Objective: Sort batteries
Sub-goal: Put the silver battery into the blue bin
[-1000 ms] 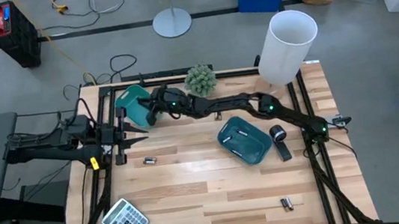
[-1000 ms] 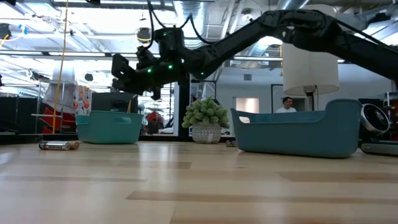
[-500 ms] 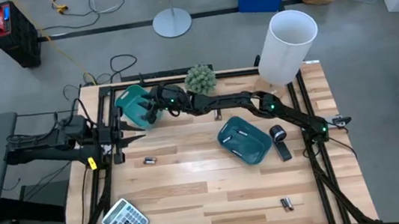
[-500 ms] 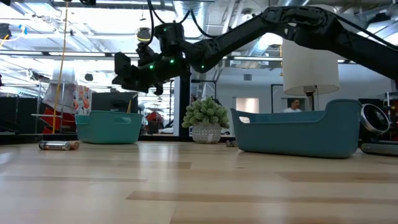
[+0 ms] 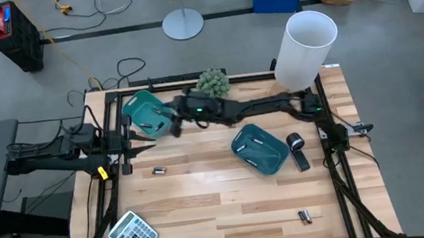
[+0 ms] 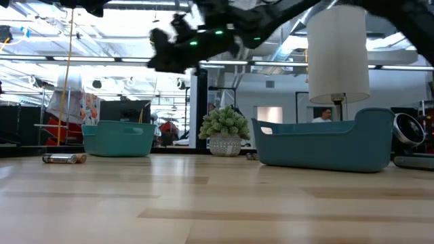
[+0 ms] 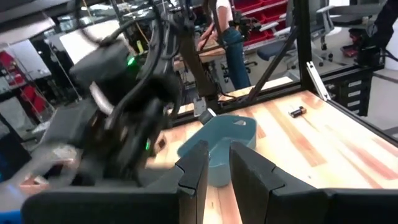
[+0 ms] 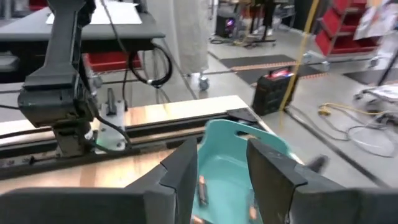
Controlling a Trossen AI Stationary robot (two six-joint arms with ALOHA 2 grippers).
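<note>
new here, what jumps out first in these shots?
The right arm stretches across the table's far side, its gripper at the far-left teal tray with jaws open and nothing between them. A second teal tray sits right of centre, and a tall white cylinder stands at the far-right corner. Loose batteries lie on the wood; the left gripper waits at the left edge.

I see two teal plastic trays (image 5: 144, 114) (image 5: 259, 149) on the pale striped wooden counter (image 5: 230, 205), a grey calculator (image 5: 133, 235) with dark blue keys, a green potted plant (image 5: 213, 84), and a tall white cylinder (image 5: 305, 48).
</note>
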